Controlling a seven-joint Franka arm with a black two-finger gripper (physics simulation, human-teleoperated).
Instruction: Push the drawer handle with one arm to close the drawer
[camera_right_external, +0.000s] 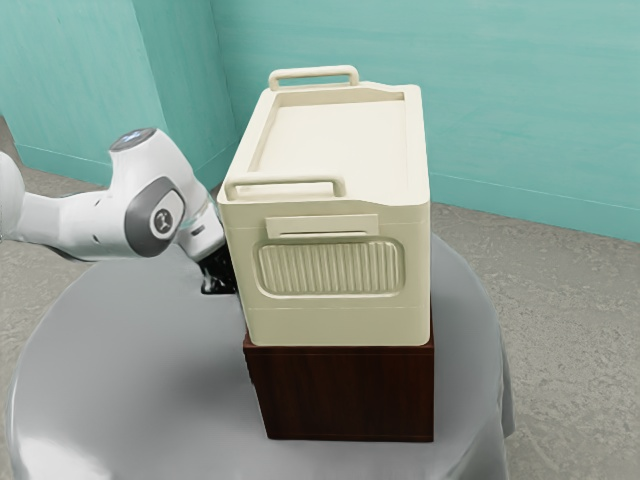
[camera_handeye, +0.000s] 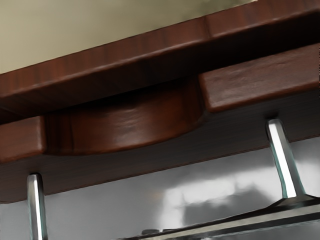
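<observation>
The arm (camera_right_external: 85, 222) reaches from the exterior view's left, bent downward, end effector (camera_right_external: 218, 274) beside the cream box (camera_right_external: 340, 320); its opening and grip I can't tell. The drawer handle (camera_handeye: 286, 162) seems close by.

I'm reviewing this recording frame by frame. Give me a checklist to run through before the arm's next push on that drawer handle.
1. Handle joined to the drawer front: ok, both metal posts of the handle meet the drawer.
2. Pincer on the handle side: ok, the pincer is beside the crate, at the exterior view's left, and the wrist view faces the handle.
3. Pincer touching the handle: cannot tell, the contact area is hidden.
4. Drawer fully closed: cannot tell, a dark gap runs under the top board, but its depth is unclear.
5. Crate steady on the cabinet: ok, it sits upright.
</observation>
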